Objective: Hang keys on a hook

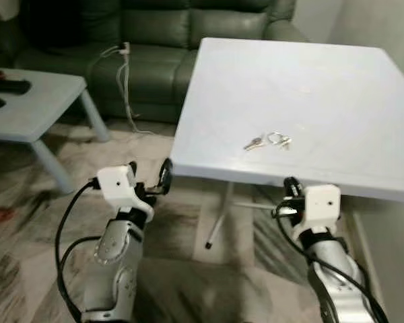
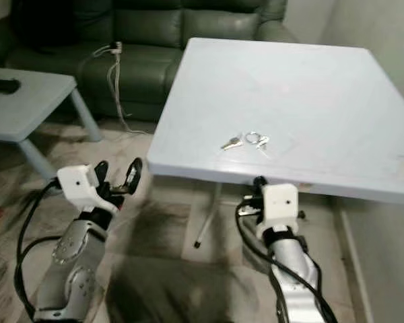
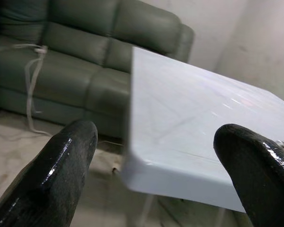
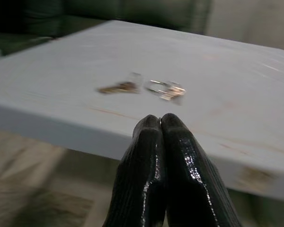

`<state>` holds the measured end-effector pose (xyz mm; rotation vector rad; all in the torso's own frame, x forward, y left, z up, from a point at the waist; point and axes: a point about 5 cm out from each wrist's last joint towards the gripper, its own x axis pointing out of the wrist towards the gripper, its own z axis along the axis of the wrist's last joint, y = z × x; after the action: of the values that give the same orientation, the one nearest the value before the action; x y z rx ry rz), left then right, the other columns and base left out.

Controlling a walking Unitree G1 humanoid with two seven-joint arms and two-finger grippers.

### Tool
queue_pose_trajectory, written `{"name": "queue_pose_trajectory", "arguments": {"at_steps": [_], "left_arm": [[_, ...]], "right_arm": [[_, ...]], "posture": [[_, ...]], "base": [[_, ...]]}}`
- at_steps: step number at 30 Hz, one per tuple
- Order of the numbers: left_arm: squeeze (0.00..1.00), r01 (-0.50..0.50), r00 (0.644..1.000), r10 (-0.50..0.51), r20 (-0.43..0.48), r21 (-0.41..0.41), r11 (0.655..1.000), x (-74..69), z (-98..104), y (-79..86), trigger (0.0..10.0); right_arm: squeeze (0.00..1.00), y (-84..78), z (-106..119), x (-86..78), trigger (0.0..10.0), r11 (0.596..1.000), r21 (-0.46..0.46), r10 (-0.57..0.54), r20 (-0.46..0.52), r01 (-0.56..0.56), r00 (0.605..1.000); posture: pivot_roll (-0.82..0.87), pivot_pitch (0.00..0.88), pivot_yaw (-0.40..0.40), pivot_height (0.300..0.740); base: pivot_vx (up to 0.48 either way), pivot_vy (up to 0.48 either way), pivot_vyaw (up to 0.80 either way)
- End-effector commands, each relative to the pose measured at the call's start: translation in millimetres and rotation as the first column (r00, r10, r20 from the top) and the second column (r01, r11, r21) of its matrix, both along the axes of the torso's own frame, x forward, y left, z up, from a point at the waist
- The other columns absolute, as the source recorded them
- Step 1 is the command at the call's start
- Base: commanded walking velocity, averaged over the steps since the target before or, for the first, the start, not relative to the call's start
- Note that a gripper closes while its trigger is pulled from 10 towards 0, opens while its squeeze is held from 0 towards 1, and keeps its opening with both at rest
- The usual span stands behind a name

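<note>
The left gripper [image 1: 148, 176] hung open just off the worktop's [image 1: 337, 101] near left corner, on the move. The keys [image 1: 267, 141] lay flat near the middle of the near edge, not yet lifted, and the right gripper [image 4: 160, 124] was closed on nothing just below that edge, likely lining up to reach them

pale square table [image 1: 337, 101], keys [image 1: 268, 140] near its front edge
</note>
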<state>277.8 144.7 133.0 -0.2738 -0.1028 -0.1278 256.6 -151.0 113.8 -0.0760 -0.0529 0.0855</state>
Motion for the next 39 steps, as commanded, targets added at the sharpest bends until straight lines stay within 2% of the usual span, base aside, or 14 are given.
{"name": "queue_pose_trajectory", "arguments": {"at_steps": [1,39], "left_arm": [[0.00,0.017,1.000,-0.017,0.007,0.004,1.000,0.7,1.9,-6.1,10.0],[0.00,0.050,0.997,-0.052,0.049,0.028,0.998,9.5,9.3,-5.6,10.0]], "right_arm": [[0.00,-6.4,0.1,-0.7,10.0,1.000,-0.001,-0.020,-0.009,0.020,1.000],[0.00,-3.3,2.7,7.2,10.0,0.999,0.010,-0.030,0.012,0.030,0.999]], "posture": [[-0.02,0.091,-0.029,0.740],[-0.02,0.071,-0.010,0.740]], "base": [[0.000,0.000,-0.74],[0.000,0.000,-0.74]]}}
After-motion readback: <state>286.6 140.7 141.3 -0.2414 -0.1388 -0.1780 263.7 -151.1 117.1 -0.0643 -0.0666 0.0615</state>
